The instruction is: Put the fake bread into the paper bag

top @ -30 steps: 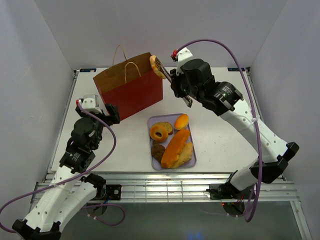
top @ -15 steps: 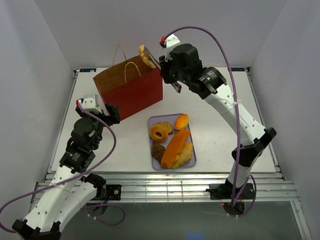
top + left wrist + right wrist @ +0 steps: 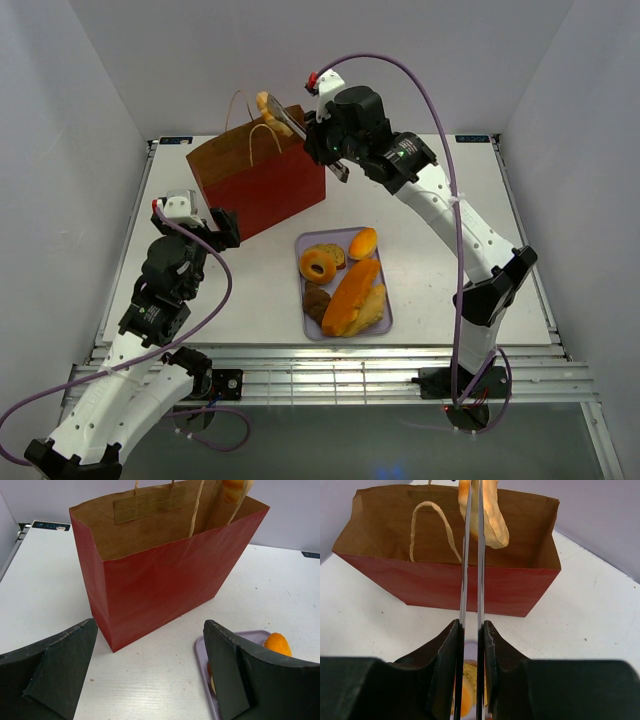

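The red paper bag point(image 3: 262, 190) stands upright at the back left, its mouth open. My right gripper point(image 3: 322, 143) is shut on metal tongs point(image 3: 292, 124), which pinch a tan, ring-like piece of fake bread point(image 3: 268, 107) above the bag's mouth. In the right wrist view the tongs point(image 3: 480, 570) run from my right gripper point(image 3: 471, 627) up to the bread point(image 3: 493, 517), which hangs over the bag's brown inside point(image 3: 520, 535). My left gripper point(image 3: 224, 226) stands open, with nothing in it, in front of the bag point(image 3: 160, 580). More fake bread lies on the tray: a doughnut point(image 3: 319, 265), a bun point(image 3: 362, 242) and a long loaf point(image 3: 352, 288).
The lavender tray point(image 3: 388, 312) lies in the middle of the white table, right of my left gripper point(image 3: 150, 626). The bag's cord handles point(image 3: 262, 130) stand up by the held bread. White walls close the table in on three sides.
My right arm has carried the tongs and the bread leftward, from beside the bag's right top corner to above its open mouth. The left arm has not moved.
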Robot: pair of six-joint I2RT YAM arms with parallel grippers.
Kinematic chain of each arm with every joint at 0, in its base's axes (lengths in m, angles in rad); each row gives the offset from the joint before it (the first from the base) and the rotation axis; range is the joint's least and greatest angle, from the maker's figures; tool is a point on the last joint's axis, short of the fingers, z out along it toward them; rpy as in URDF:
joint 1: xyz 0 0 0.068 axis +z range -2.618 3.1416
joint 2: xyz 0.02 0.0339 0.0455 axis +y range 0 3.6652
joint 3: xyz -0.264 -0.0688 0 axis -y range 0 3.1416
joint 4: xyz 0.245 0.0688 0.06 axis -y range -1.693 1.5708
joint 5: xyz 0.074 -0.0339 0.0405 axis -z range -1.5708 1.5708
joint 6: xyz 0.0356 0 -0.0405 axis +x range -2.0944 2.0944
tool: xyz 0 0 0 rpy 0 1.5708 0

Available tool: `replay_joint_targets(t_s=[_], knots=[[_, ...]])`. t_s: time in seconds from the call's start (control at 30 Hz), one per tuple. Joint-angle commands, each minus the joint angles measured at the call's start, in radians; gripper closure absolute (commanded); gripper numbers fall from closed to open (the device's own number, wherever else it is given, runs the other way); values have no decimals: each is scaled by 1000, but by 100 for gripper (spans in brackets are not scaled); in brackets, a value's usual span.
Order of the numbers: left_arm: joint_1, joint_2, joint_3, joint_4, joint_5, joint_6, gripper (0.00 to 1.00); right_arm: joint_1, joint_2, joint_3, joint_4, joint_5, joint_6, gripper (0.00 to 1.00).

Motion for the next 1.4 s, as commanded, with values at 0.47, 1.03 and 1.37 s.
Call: replay_joint_targets(t_s=[0.47, 1.03, 1.37], knots=[[-6, -8, -2, -2, 13, -6, 2, -27, 8, 17, 89, -66, 17, 55], [-6, -7, -2, -4, 1, -6, 2, -51, -228, -185, 67, -95, 35, 53], [-6, -7, 0, -3, -5, -2, 15, -53, -416, -416, 66, -49, 67, 53]])
